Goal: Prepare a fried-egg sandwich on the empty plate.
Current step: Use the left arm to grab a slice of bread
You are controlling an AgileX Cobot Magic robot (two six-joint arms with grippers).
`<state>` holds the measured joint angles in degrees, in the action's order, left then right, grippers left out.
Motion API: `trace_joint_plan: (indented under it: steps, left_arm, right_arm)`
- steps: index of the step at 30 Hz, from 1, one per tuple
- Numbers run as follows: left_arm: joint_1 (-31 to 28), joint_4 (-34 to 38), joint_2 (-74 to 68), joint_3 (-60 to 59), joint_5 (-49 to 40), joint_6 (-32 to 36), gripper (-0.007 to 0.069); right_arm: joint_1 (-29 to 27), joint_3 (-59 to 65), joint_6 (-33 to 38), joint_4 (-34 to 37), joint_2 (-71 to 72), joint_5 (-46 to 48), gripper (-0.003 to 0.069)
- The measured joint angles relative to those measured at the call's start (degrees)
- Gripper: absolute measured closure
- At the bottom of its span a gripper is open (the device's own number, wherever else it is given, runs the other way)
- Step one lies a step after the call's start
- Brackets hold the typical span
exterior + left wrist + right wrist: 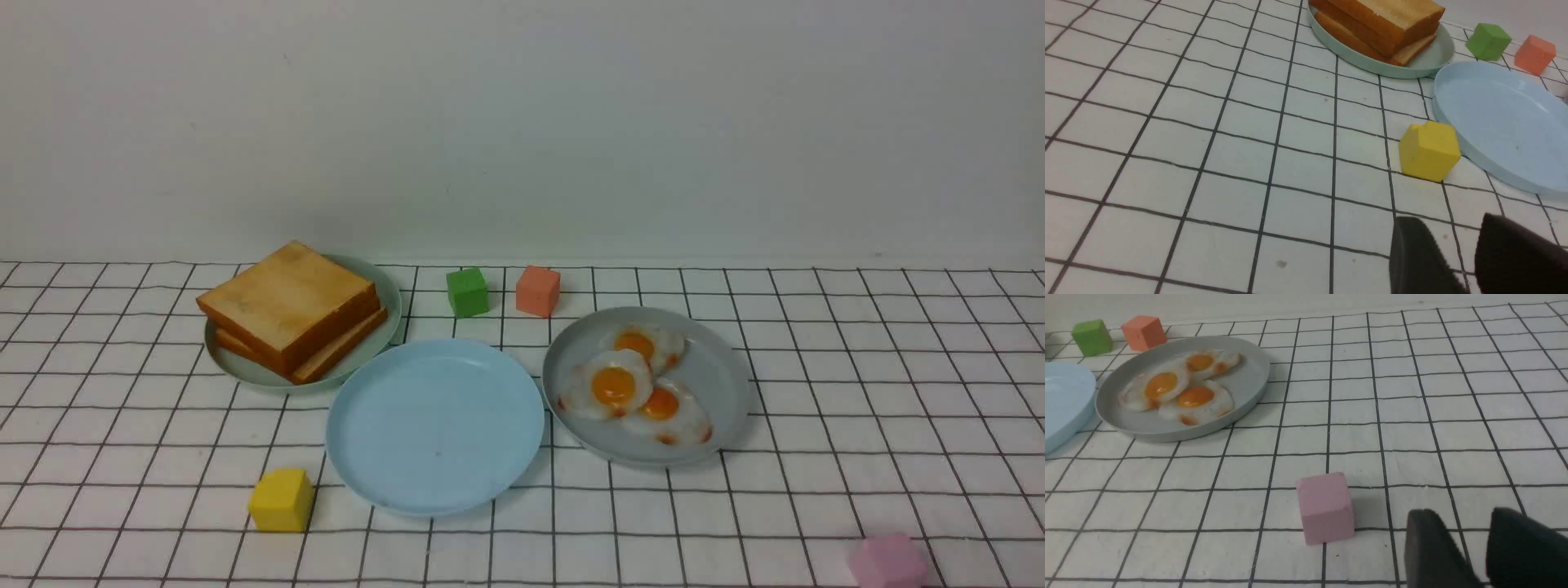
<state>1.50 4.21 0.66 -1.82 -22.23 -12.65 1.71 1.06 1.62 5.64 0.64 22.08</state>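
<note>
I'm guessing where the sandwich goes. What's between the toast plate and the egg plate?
The empty blue plate sits between the toast plate and the egg plate, a little nearer the robot, as the front view shows.

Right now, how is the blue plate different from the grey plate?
The blue plate is empty; the grey plate holds three fried eggs. The blue plate sits in the middle, the grey plate to its right. Both are round, low-rimmed, and lie flat on the checked cloth.

Front forward, wrists low, sharing blue plate (435, 427)
</note>
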Motion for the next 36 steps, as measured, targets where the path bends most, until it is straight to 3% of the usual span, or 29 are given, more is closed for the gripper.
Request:
trace_joint_plan:
  steps: [21,29,36]
  left_arm:
    - [0.0,0.8,0.0,0.0,0.8,-0.4,0.0386]
    - [0.0,28.0,0.0,0.0,12.1,-12.6,0.0386]
    - [0.0,32.4,0.0,0.0,21.4,-10.8,0.0386]
  right_arm:
    - [0.0,0.0,0.0,0.0,0.0,0.0,0.0421]
    - [0.0,0.0,0.0,0.0,0.0,0.0,0.0421]
    - [0.0,0.0,0.0,0.0,0.0,0.0,0.0421]
